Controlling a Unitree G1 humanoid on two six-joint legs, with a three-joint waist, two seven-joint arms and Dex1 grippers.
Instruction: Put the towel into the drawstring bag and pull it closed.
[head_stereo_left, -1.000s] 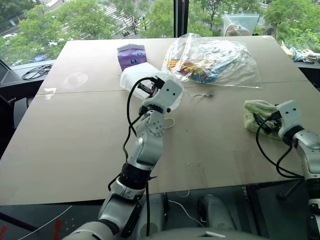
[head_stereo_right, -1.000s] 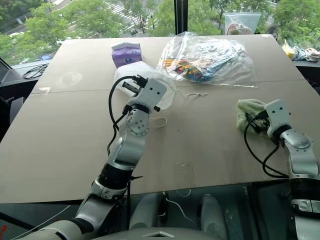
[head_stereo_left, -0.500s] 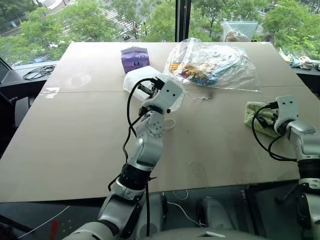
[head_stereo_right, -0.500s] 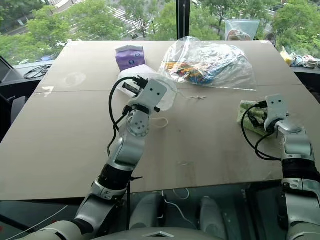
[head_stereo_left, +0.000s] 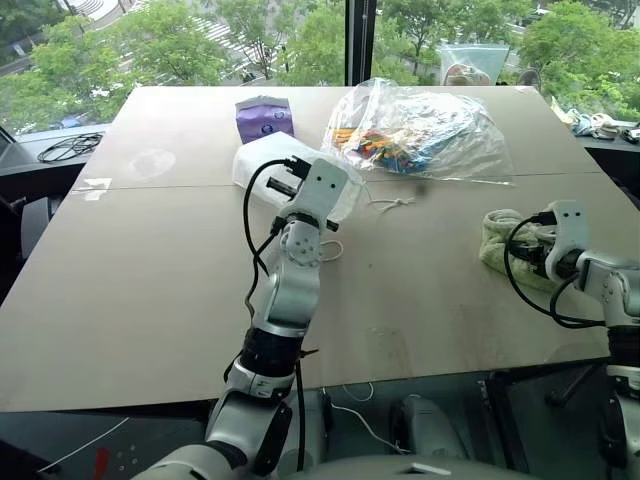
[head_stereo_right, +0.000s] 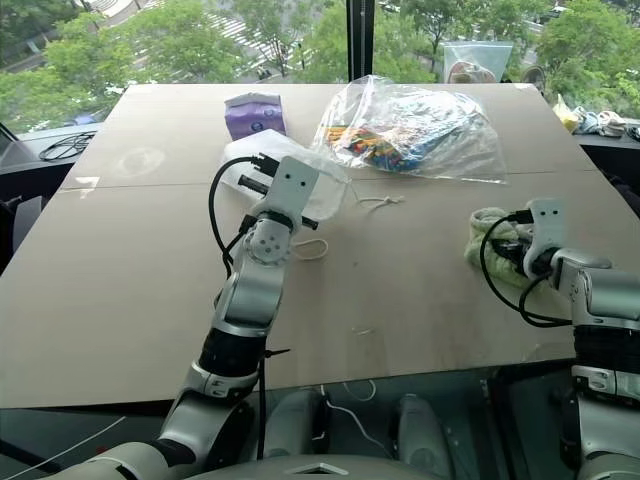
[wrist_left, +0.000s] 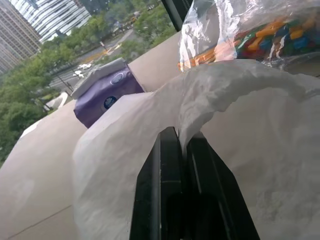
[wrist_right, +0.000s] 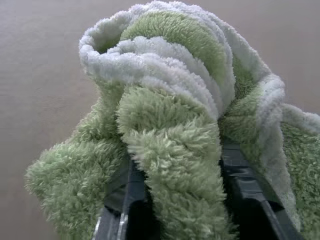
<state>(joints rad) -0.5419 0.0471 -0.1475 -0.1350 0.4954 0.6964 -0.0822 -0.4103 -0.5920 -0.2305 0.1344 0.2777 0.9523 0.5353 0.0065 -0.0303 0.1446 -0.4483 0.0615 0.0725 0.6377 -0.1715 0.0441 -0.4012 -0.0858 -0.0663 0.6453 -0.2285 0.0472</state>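
The light-green towel (head_stereo_left: 498, 240) lies bunched on the table at the right; up close a thick fold of the towel (wrist_right: 172, 145) stands between the two fingers of my right gripper (wrist_right: 175, 200), which is closing on it. The translucent white drawstring bag (head_stereo_left: 258, 160) rests mid-table near the purple box. My left gripper (wrist_left: 175, 160) is shut on a pinch of the bag's fabric (wrist_left: 240, 125) and holds it lifted. The bag's thin white cord (head_stereo_left: 396, 203) trails to the right on the table.
A purple box (head_stereo_left: 264, 117) stands just behind the white bag. A large clear plastic bag of colourful items (head_stereo_left: 425, 125) lies at the back right. Bare brown tabletop (head_stereo_left: 420, 290) stretches between the two arms, and the table's front edge (head_stereo_left: 400, 372) is close to me.
My right gripper has tipped downward onto the towel and is closing on a fold of it. The left gripper still pinches the bag, having shifted only slightly.
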